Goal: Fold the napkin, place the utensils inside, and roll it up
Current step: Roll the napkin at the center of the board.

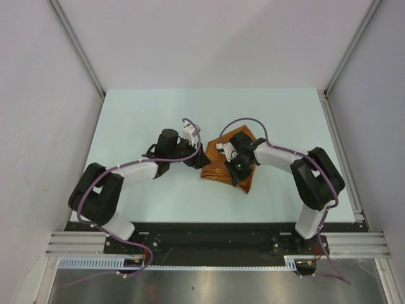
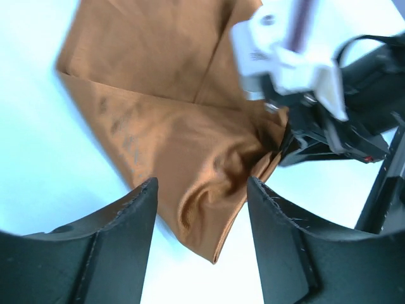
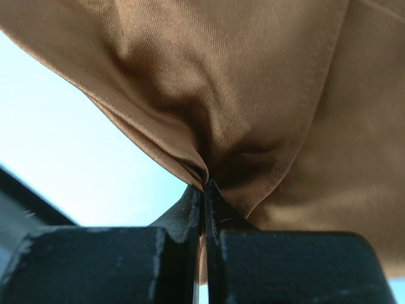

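The rust-orange napkin (image 1: 214,170) lies folded and bunched on the pale table, between both arms. My right gripper (image 1: 233,166) is shut on a pinched fold of the napkin (image 3: 253,95), its jaws (image 3: 204,185) pressed together with cloth drawn into them. My left gripper (image 1: 196,157) sits at the napkin's left edge. In the left wrist view it (image 2: 201,187) is open, its jaws standing on either side of a pointed corner of the napkin (image 2: 190,158) without touching it. The right gripper (image 2: 285,136) also shows there, holding the cloth. The gold spoon is not in view.
The pale table (image 1: 145,114) is walled on the left, right and back by white panels with metal posts (image 1: 76,44). A black base plate and metal rail (image 1: 209,244) run along the near edge.
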Controlling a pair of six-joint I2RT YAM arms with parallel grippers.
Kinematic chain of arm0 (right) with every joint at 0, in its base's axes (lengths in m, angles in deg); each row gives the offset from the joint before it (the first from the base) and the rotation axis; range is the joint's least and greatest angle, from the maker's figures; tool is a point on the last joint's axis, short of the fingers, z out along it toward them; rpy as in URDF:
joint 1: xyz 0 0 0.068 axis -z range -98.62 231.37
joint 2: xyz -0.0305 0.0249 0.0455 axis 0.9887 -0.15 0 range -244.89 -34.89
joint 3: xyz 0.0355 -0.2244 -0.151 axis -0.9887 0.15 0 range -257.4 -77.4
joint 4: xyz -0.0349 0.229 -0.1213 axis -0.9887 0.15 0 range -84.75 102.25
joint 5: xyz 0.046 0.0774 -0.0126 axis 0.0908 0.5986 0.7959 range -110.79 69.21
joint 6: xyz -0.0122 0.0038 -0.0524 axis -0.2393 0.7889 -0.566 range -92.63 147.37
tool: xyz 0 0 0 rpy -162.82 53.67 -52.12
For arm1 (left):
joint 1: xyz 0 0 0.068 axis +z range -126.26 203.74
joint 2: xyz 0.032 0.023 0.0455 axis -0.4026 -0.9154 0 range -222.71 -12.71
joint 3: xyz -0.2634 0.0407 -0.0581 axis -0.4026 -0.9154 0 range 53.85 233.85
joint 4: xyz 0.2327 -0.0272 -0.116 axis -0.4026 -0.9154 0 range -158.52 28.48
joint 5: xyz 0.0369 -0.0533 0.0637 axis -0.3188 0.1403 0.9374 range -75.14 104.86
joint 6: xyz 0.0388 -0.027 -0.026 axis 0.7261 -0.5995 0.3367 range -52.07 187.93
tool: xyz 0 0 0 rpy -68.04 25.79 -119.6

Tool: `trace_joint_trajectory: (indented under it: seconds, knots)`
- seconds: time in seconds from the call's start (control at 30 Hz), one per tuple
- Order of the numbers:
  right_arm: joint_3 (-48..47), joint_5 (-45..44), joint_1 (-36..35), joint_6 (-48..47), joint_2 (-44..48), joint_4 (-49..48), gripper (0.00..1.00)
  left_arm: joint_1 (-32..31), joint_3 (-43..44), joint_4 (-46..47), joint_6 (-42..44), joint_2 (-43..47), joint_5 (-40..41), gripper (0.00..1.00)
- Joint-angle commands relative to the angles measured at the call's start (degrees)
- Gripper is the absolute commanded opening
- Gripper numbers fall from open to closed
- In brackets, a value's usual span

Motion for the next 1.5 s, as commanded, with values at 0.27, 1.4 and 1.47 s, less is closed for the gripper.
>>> trace_joint_trajectory:
  seconds: [0.27,1.4,1.47]
  knots:
    - [-12.5,22.57,5.9,-2.42,-14.4,10.69,0.0,0.8,-7.01,2.69,-2.55,6.02,-0.83,0.67]
    - [-13.04,24.33,8.37,-3.12,-19.6,11.3,0.0,-1.39,-3.06,7.07,-20.83,-5.14,-14.1,0.69]
    - [-13.04,24.24,8.37,-3.12,-19.77,11.3,0.0,-1.39,-1.83,7.69,-20.84,-6.37,-14.1,0.69]
